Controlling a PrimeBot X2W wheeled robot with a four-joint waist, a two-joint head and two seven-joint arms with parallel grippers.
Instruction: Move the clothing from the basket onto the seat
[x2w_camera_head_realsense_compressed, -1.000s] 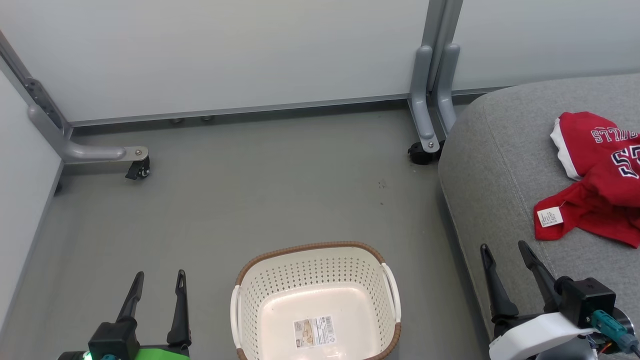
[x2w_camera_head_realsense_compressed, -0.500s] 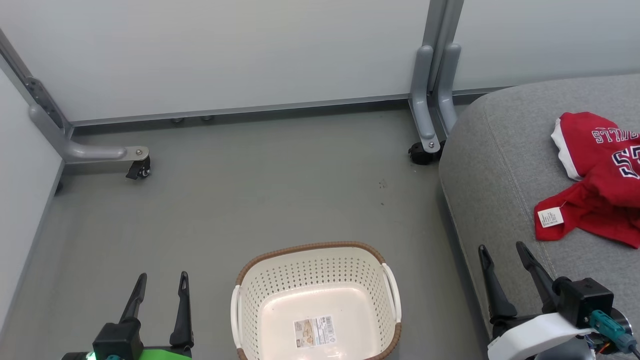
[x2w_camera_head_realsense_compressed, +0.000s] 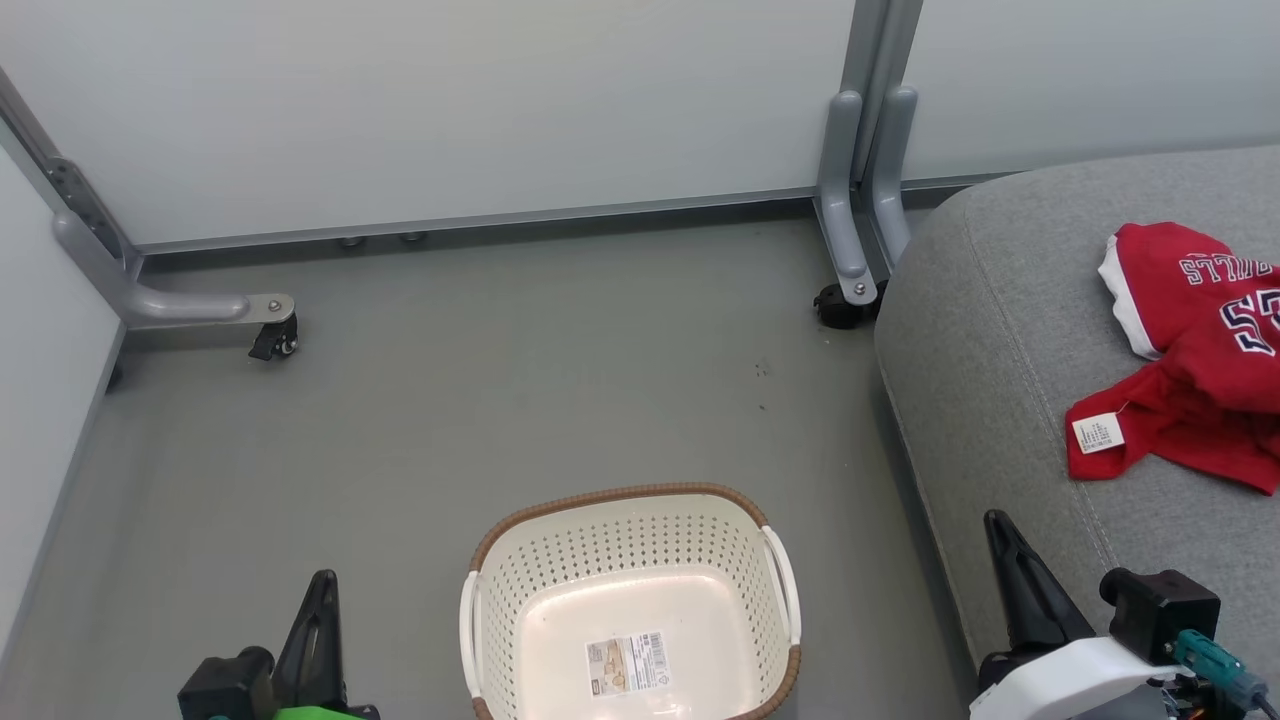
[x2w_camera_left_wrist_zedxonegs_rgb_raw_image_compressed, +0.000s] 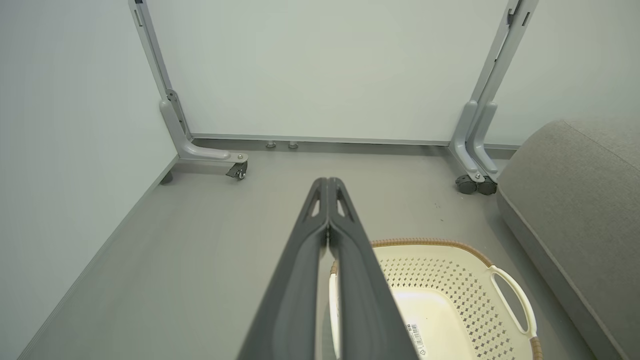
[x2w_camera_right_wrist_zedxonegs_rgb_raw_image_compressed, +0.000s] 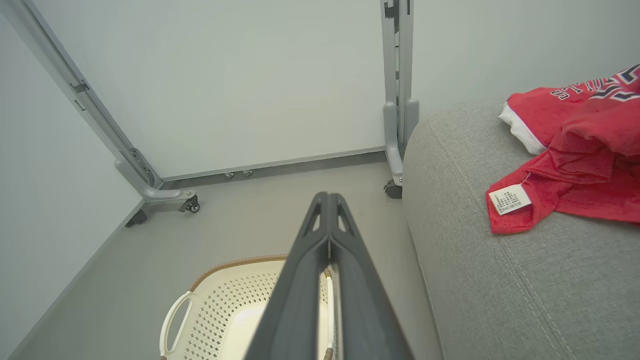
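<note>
The red clothing (x2w_camera_head_realsense_compressed: 1195, 370) with white trim, dark lettering and a white tag lies crumpled on the grey seat (x2w_camera_head_realsense_compressed: 1000, 330) at the right, also seen as clothing (x2w_camera_right_wrist_zedxonegs_rgb_raw_image_compressed: 575, 155) on the seat (x2w_camera_right_wrist_zedxonegs_rgb_raw_image_compressed: 500, 280). The cream basket (x2w_camera_head_realsense_compressed: 630, 600) stands on the floor with just its paper label inside; basket (x2w_camera_left_wrist_zedxonegs_rgb_raw_image_compressed: 450, 295), basket (x2w_camera_right_wrist_zedxonegs_rgb_raw_image_compressed: 225, 305). My left gripper (x2w_camera_head_realsense_compressed: 322, 585) is shut and holds nothing, left of the basket, its fingers pressed together (x2w_camera_left_wrist_zedxonegs_rgb_raw_image_compressed: 327, 185). My right gripper (x2w_camera_head_realsense_compressed: 997, 525) is shut and holds nothing, at the seat's left edge, fingers closed (x2w_camera_right_wrist_zedxonegs_rgb_raw_image_compressed: 327, 197).
Grey partition panels wall the back and left. Their metal legs with castors stand on the floor at the left (x2w_camera_head_realsense_compressed: 275, 335) and beside the seat's corner (x2w_camera_head_realsense_compressed: 845, 300). Grey floor (x2w_camera_head_realsense_compressed: 520, 400) spreads between the basket and the panels.
Both grippers have closed: each showed two spread fingers before, now the fingers are together. Both have also drawn back a little toward the bottom of the head view.
</note>
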